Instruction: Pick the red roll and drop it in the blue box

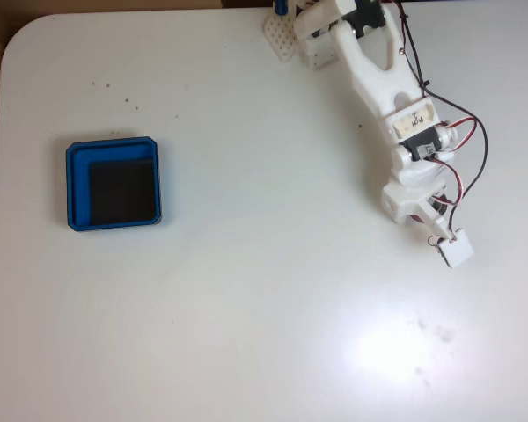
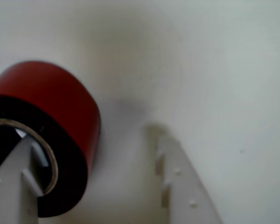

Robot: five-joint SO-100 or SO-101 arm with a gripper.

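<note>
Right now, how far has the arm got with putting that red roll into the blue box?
Early on. Nothing is done yet: the blue box sits with only its black floor showing. In hand: in the wrist view the end effector is open at the red roll, one finger reaching into its hollow core, the other outside. Left: closing, lifting, carrying across the table and dropping.

One box, one roll, one arm on the white worktop (image 1: 246, 334).
A single shallow square bright-blue plastic box (image 1: 113, 148); one red tape roll (image 2: 56, 107); one white printed robot arm (image 1: 378, 75), right of the box.
</note>
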